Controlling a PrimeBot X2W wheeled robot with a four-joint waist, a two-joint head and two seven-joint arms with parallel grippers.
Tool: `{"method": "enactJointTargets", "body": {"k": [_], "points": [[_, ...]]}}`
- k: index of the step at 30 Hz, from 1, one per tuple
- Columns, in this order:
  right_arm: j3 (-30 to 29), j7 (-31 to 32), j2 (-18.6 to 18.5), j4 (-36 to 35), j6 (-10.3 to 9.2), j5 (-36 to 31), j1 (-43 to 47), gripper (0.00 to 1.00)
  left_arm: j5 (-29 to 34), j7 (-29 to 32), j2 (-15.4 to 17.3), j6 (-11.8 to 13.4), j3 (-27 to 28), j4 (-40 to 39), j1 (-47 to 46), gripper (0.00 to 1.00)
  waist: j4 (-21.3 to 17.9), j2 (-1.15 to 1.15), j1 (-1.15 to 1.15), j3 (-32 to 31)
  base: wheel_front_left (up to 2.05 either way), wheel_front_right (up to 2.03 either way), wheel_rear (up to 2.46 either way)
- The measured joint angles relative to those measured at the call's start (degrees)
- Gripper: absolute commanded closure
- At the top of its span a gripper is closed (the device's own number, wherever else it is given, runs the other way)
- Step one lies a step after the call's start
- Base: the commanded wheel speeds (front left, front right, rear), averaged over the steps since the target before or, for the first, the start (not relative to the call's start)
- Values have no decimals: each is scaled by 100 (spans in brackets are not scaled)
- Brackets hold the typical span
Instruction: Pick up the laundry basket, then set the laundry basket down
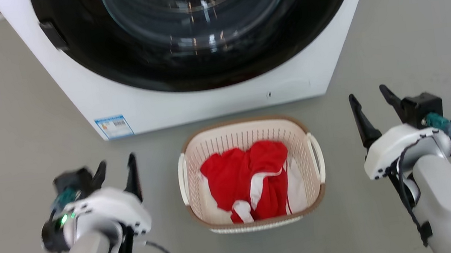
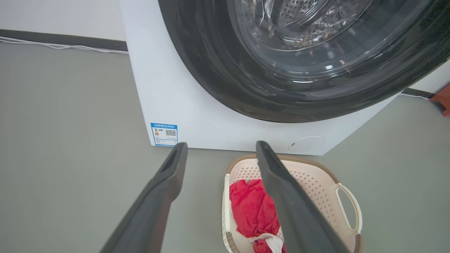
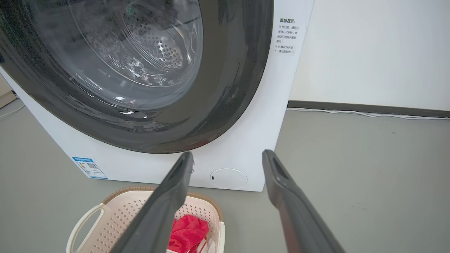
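Note:
The laundry basket (image 1: pixel 301 141) stands on the grey floor just in front of the washing machine (image 1: pixel 222 97), cream-white with a brown rim and white loop handles on both sides. Red and white clothes (image 1: pixel 253 179) lie inside it. My left gripper (image 1: pixel 117 165) hovers open to the basket's left, apart from it. My right gripper (image 1: pixel 370 98) is open to the basket's right, also clear of it. In the left wrist view the basket (image 2: pixel 316 179) lies partly behind the right finger of my left gripper (image 2: pixel 221 147). In the right wrist view the basket (image 3: pixel 123 211) is at the lower left of my right gripper (image 3: pixel 228 156).
The washing machine's dark round door (image 1: pixel 196 27) rises right behind the basket. Bare grey floor (image 1: pixel 5 119) spreads to both sides. A white cable (image 2: pixel 59 45) and dark skirting run along the back wall.

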Motion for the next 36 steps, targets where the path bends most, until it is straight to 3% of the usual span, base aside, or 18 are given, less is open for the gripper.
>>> {"method": "enactJointTargets", "body": {"k": [6,17,30,31,36], "points": [[-9,0,29,-754,0,4,622,0,330,-16,97,25,656,-842,963,0,7,0,0,-469,0,0,0],[-249,0,218,-1852,0,0,2096,0,815,-16,-133,24,1388,-1893,2293,0,30,0,0,-1082,0,0,0],[-349,293,314,-2708,0,-101,2659,0,939,-16,-298,22,1864,-2403,2949,0,-7,0,0,-1298,0,0,0],[-343,305,323,-2702,-1,-101,2665,100,978,-16,-298,21,1868,-2401,2949,100,-3,0,0,-1303,0,0,0],[-324,324,380,-2387,-5,-98,2918,100,949,-8,-420,16,1824,-2084,3133,100,-2,0,0,-1305,0,0,0]]}}
